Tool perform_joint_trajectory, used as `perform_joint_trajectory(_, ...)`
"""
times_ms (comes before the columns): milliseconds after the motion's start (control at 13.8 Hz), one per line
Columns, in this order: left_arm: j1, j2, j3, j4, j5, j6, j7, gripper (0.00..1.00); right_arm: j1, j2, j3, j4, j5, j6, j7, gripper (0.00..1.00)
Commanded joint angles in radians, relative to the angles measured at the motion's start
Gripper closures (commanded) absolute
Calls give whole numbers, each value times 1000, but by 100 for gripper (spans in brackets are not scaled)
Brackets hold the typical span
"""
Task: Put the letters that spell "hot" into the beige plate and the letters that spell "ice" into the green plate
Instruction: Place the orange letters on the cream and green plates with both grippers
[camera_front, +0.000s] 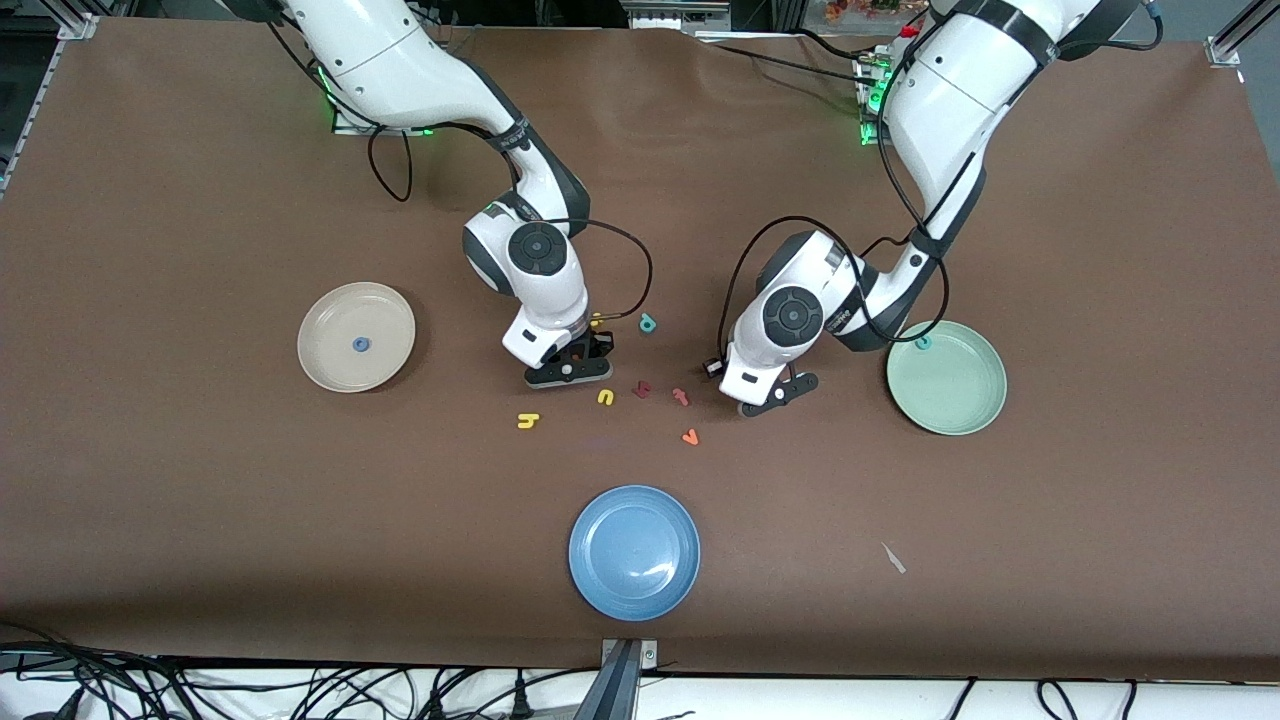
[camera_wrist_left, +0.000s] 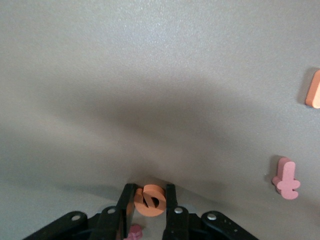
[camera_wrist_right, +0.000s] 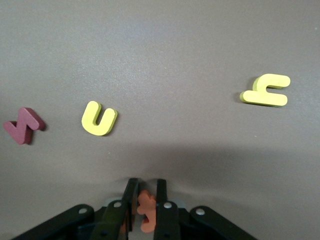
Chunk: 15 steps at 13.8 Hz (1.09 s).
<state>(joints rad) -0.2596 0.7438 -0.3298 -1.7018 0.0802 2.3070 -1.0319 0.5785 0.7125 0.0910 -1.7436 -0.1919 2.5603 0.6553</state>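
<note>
Your table (camera_front: 200, 520) carries three plates. The blue plate (camera_front: 634, 552) lies nearest the front camera. The beige plate (camera_front: 330, 360) sits toward the right arm's end, with the blue o (camera_front: 360, 345) already in it. The green plate (camera_front: 960, 395) sits toward the left arm's end, and the teal c (camera_front: 923, 342) rests just inside its rim.

Both arms reach down to the table's middle, between those two plates. Your right gripper (camera_wrist_right: 146, 197) is at the table surface with its jaws clamped on the orange t (camera_wrist_right: 146, 211). Your left gripper (camera_wrist_left: 150, 197) is also low at the table and has its jaws clamped on the orange e (camera_wrist_left: 149, 200).

Loose letters lie between the two grippers. The yellow h (camera_front: 528, 421) lies nearer the front camera than the right gripper. The yellow u (camera_front: 605, 397) sits just beside that gripper, with the dark red letter (camera_front: 642, 389) next to it toward the left arm's end. The pink letter (camera_front: 681, 396) lies near the left gripper, and the orange v (camera_front: 689, 437) is nearer the front camera than it. The teal p (camera_front: 647, 322) lies farther from the front camera than these, with a small yellow letter (camera_front: 597, 321) showing at the right gripper's edge.
</note>
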Motion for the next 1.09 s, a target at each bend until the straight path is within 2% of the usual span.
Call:
perform_joint_trajectory(0, 26, 2, -2, -4, 44, -6, -2, 85, 1, -1, -14, -17, -17, 2, -8, 87)
perform_joint_trajectory(145, 66, -49, -8, 4, 44, -46, -2, 86, 1, -14, -22, -19, -17, -2, -25, 89)
perform_joint_trajectory(217, 94, -84, -14, 7, 43, -108, 16, 87, 0, -25, -23, -20, -17, -11, -28, 89)
perform_joint_trajectory(580, 250, -216, -20, 22, -5, -345, 249, 88, -60, -155, -36, -28, 2, -219, -216, 89)
perform_joint_trajectory(797, 365, -248, -18, 22, -5, -443, 445, 87, -127, -270, -40, -132, 2, -258, -365, 89)
perform_joint_trajectory(1014, 460, -221, -12, 11, 9, -445, 614, 87, -201, -408, -51, -281, 2, -259, -485, 89)
